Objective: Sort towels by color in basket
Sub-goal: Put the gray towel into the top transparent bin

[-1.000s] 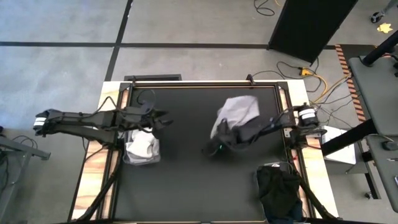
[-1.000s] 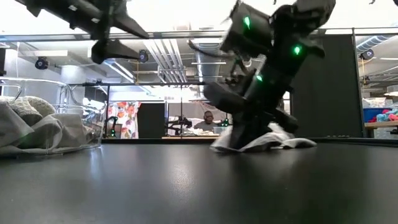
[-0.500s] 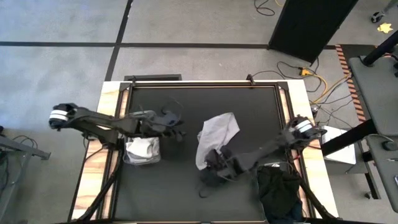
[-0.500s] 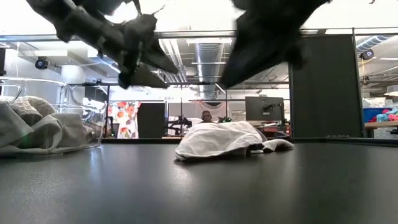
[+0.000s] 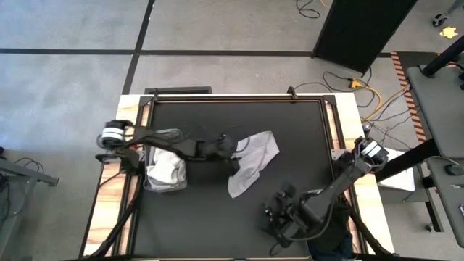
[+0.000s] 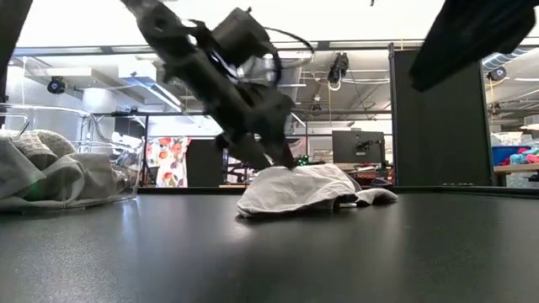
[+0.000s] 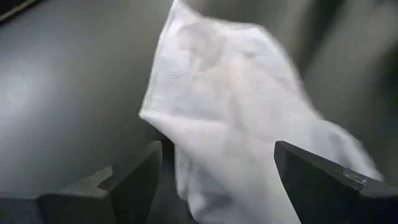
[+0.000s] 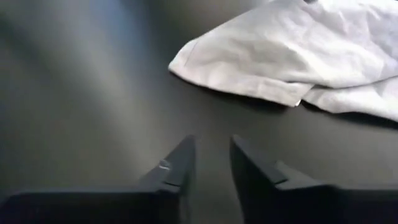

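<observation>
**Left arm lining up on the white towel**

Your left gripper (image 5: 230,147) sits at the near edge of the white towel (image 5: 254,161) mid-table, fingers (image 7: 134,177) spread wide to either side of the cloth. Nothing pinched yet; looks staged for a grab. The light pile already sits in the clear basket (image 5: 164,171) on the left, so that's the likely destination. Right gripper (image 5: 279,215) is parked low at the front by the dark towels (image 5: 330,243), holding nothing, fingers (image 8: 177,165) only slightly parted, well clear of the towel.

Crumpled white cloth towel (image 5: 254,161) on a smooth, slightly glossy black table (image 5: 217,225).
</observation>
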Available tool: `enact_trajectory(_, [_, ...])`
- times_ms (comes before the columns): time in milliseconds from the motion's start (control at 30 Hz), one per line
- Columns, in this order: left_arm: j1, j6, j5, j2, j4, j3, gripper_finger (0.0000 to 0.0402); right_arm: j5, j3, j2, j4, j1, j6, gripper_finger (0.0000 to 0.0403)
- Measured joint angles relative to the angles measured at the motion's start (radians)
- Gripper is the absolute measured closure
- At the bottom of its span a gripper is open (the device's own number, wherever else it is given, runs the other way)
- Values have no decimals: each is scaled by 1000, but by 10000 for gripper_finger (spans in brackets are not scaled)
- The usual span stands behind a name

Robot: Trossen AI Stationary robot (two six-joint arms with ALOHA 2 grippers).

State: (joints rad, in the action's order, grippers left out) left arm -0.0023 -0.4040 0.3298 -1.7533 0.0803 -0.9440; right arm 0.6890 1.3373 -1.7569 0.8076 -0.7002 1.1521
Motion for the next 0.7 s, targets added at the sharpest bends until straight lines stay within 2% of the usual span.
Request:
enact_trajectory(200, [55,-15,-61,-169,-82,-162,107,0,-5,0,3,-59,1,227])
enact_trajectory(333, [67,-42,-64,-257,-140,-211,110,0,-5,0,5,-95,19,179])
enact_trajectory(433, [64,-41,-58,-296,-134,-234,130,0,-7,0,8,-113,26,153])
enact_trajectory(567, [55,-43,-50,-326,-135,-238,202,0,-8,1,16,-118,27,129])
enact_trajectory(700, [39,-27,-41,-313,-134,-224,321,0,-8,2,20,-118,26,114])
